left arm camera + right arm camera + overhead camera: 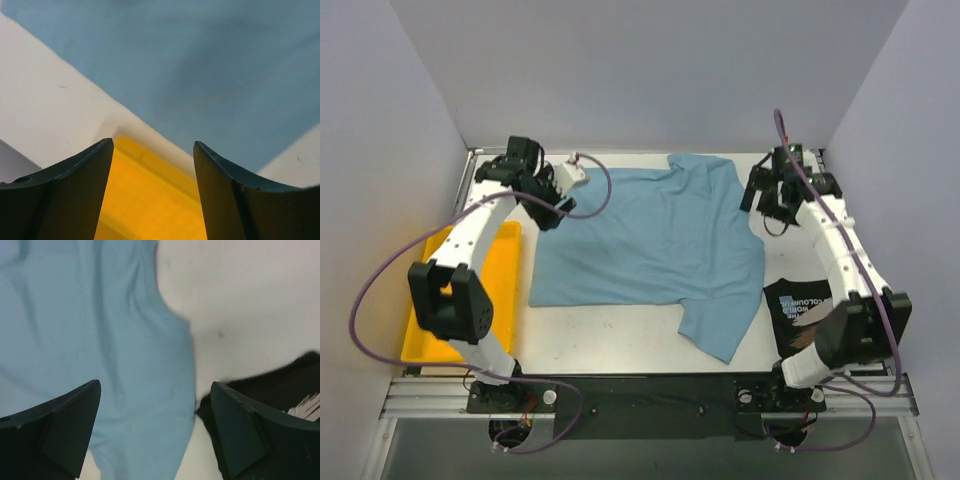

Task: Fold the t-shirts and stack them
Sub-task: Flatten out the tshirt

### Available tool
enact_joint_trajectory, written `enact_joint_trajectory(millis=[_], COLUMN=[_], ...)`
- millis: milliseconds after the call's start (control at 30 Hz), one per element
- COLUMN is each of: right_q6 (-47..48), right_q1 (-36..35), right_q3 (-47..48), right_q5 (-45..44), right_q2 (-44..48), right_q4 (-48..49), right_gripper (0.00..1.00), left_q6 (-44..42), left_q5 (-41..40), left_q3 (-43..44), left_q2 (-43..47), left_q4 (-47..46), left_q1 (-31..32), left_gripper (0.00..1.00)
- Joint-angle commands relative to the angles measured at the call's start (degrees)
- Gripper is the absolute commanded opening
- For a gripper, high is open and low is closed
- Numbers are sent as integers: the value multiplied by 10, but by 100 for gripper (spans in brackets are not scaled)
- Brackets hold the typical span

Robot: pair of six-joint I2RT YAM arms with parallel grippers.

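The light blue t-shirt [650, 240] lies spread flat on the white table, plain side up, one sleeve at the far edge and one at the near right. It also shows in the left wrist view [200, 65] and the right wrist view [100, 340]. The black t-shirt [800, 310], folded with pale print, lies at the near right, partly under my right arm; its edge shows in the right wrist view [280, 385]. My left gripper [548, 208] is open and empty above the blue shirt's far left edge. My right gripper [767, 205] is open and empty above its far right edge.
A yellow plastic tray [455, 290] sits at the table's left edge, also seen between my left fingers [150, 200]. Grey walls close in the table on three sides. Bare white table [620, 335] shows in front of the blue shirt.
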State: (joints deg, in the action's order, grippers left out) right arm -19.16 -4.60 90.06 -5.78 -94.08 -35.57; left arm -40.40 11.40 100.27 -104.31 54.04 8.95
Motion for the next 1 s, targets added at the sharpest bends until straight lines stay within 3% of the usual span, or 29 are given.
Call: enact_joint_trajectory(millis=[0, 100, 233, 467, 633, 667, 700, 733, 767, 800, 833, 867, 900, 967], right_q6=[-80, -118, -190, -256, -286, -287, -292, -292, -291, -289, -286, -280, -275, -254], right_q1=[-68, -115, -158, -196, -201, -201, -202, -202, -202, -201, -199, -192, -183, -148], right_q3=[-183, -287, -395, -523, -596, -608, -611, -617, -618, -622, -622, -622, -619, -597], right_q5=[16, 41, 53, 75, 102, 110, 122, 126, 125, 120, 112, 107, 104, 113], right_q2=[103, 158, 200, 225, 199, 188, 179, 165, 160, 158, 161, 179, 189, 240], right_q4=[-112, -130, -115, -39, 71, 103, 112, 128, 132, 131, 129, 122, 115, 90], right_gripper=[85, 84, 81, 80, 75, 72, 60, 53, 37, 31, 13, 4, 0, 0], left_q6=[-161, -208, -239, -248, -233, -225, -223, -214, -209, -197, -190, -176, -166, -139], left_q5=[24, -3, -27, -39, -88, -89, -89, -86, -81, -79, -75, -77, -85, -92], left_q3=[-214, -342, -429, -499, -533, -534, -533, -529, -525, -516, -512, -503, -497, -468], left_q2=[113, 152, 183, 188, 159, 155, 151, 148, 145, 144, 143, 143, 147, 158], left_q4=[76, 49, -31, -100, -161, -166, -169, -170, -164, -162, -155, -153, -153, -145], left_q1=[33, 42, 42, 54, 52, 52, 52, 52, 52, 52, 52, 52, 49, 38], left_gripper=[77, 82, 86, 89, 88, 83, 80, 69, 61, 41, 33, 7, 0, 0])
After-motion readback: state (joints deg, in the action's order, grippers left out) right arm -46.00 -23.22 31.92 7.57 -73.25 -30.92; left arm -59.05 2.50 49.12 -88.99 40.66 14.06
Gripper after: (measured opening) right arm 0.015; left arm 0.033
